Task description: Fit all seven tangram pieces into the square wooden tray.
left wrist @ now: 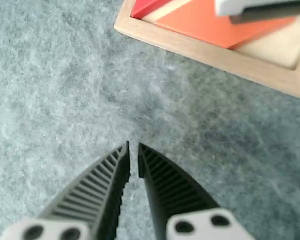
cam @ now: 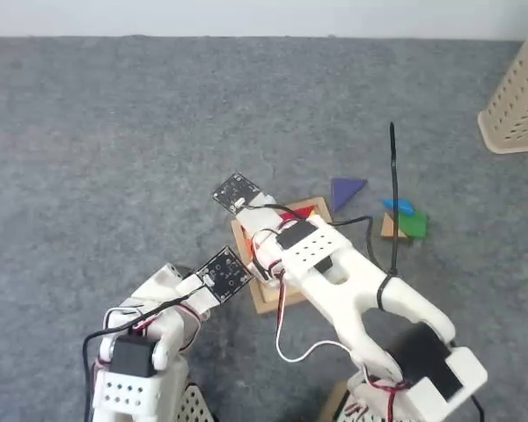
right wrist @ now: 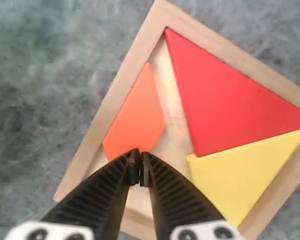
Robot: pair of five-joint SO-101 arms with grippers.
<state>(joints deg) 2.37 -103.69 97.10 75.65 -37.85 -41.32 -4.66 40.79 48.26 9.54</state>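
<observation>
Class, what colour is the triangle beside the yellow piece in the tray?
The triangle is red; right wrist view shows it best.

Grey felt-like table covering, pale wall strip along the far edge, cream perforated container at right

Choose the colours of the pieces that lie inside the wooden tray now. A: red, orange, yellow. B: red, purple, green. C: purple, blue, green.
A: in the right wrist view the red piece, the orange piece and the yellow piece lie inside the wooden tray.
</observation>
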